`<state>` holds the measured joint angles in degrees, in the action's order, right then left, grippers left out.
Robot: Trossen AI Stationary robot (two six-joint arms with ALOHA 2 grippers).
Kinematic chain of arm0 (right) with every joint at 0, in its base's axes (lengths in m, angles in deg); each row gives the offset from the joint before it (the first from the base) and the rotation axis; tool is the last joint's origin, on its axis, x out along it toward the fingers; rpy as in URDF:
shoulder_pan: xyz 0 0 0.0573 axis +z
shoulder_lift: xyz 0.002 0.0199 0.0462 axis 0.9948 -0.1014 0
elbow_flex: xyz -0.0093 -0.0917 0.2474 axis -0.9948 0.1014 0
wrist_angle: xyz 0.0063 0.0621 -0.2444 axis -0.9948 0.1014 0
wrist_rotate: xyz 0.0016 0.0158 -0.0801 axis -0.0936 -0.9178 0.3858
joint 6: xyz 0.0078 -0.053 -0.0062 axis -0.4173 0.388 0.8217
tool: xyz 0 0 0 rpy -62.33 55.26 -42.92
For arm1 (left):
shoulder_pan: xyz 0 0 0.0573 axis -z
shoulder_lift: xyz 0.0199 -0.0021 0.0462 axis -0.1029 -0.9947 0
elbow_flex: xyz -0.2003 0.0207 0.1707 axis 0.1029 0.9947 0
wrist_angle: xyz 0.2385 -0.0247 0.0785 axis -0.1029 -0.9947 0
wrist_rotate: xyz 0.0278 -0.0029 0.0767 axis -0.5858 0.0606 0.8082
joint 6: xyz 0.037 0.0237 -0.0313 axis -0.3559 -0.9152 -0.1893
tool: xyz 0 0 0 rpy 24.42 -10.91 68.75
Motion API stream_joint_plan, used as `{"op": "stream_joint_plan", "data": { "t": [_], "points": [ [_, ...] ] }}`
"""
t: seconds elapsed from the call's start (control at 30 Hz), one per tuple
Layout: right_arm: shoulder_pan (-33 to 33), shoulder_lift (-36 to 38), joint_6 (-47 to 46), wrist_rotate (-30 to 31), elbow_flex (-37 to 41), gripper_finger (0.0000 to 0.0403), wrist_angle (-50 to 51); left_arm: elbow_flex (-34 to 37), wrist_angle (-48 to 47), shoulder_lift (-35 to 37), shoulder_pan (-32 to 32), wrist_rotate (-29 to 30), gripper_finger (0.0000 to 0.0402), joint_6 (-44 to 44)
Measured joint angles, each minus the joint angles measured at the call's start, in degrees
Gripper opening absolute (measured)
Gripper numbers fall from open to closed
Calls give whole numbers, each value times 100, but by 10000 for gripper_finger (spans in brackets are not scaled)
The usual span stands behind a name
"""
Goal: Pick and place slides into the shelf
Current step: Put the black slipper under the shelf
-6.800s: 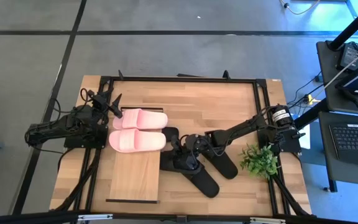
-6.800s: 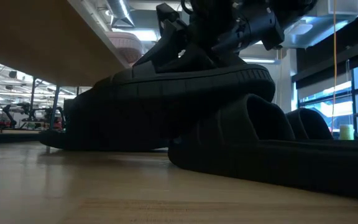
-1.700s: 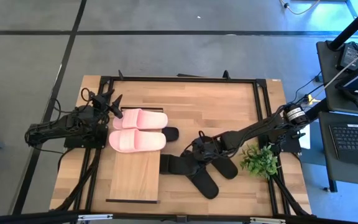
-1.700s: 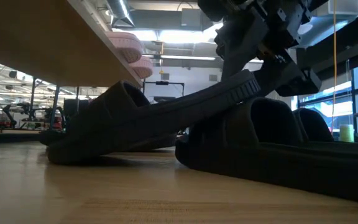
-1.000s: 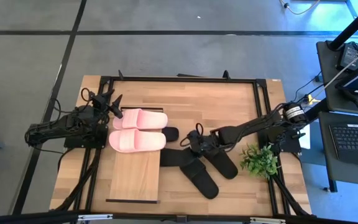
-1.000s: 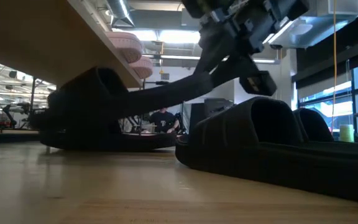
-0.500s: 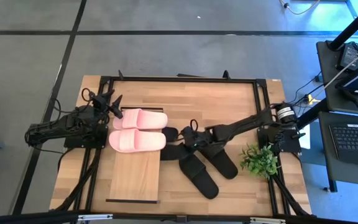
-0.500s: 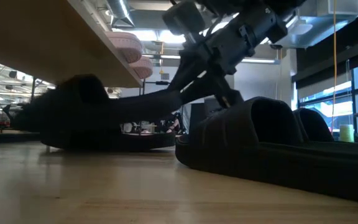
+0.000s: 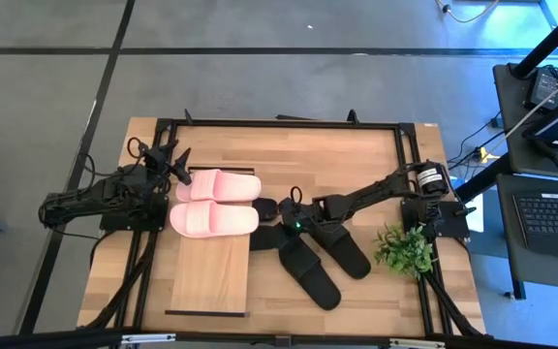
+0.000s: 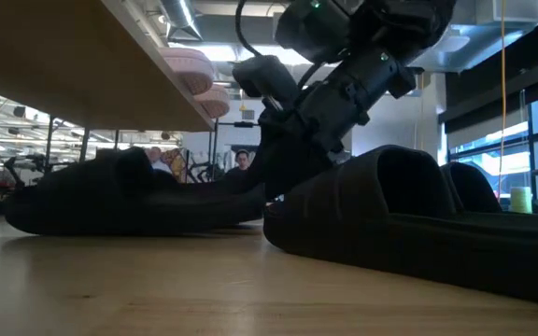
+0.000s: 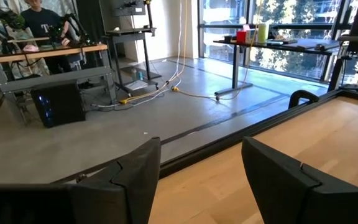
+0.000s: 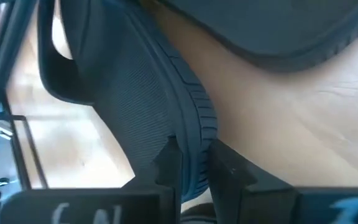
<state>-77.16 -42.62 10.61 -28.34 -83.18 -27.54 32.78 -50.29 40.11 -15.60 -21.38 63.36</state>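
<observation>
The pale pink pair [image 9: 213,202] lies on the far end of the shelf's light-wood plank [image 9: 211,276]. My right gripper [image 9: 290,223] is shut on a black slide [image 10: 110,201] whose strap end lies on the table under the plank [image 10: 54,56]. Another black slide [image 9: 265,206] pokes out from under the shelf just beyond it. Two more black slides [image 9: 310,273] [image 9: 345,252] rest sole-down on the table to the right of the shelf. My left gripper [image 11: 197,180] is open beside the shelf's far left corner, touching nothing. My right gripper pinches the black slide's sole rim at its heel end [image 12: 194,140] between the two fingers [image 12: 166,163]. It comes from the table's right, slanting down. The heel end is raised a little off the table; the strap end [image 10: 120,173] rests on the table under the plank.
A small green plant [image 9: 404,249] stands near the table's right edge. The black metal frame [image 9: 279,124] runs around the tabletop. The near black slide [image 10: 400,219] lies close beside my right gripper. Bare plank lies toward the shelf's near end [image 9: 206,291].
My right gripper has moved down and a little toward the table's far side, carrying the black slide in under the shelf. The slide was tilted with its strap end off the table; now it lies nearly flat, strap end on the table under the plank.
</observation>
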Motion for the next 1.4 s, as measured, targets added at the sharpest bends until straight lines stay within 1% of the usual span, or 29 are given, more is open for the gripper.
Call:
{"op": "stream_joint_plan", "data": {
  "t": [0.17,0.2,0.4,0.57,0.7,0.9,1.17,1.4],
  "points": [
    [-64,-31,176,48,-2,57,10,0,-2,0,0,0,217,0],
    [-71,-32,176,51,-2,62,11,0,-4,0,-2,-1,217,-2],
    [-78,-32,144,102,-4,126,138,0,-4,0,0,0,217,0],
    [-78,-32,142,102,-4,151,157,0,-4,-1,-1,-2,217,0],
    [-78,-32,139,91,-4,162,157,0,-4,0,0,0,217,0],
    [-77,-32,-103,75,-4,173,202,0,-4,0,0,0,217,0],
    [-86,-32,-60,190,-17,174,263,0,-4,0,-2,0,217,0],
    [-86,-32,197,309,-218,174,296,0,-4,0,-2,-1,217,0]
  ]
}}
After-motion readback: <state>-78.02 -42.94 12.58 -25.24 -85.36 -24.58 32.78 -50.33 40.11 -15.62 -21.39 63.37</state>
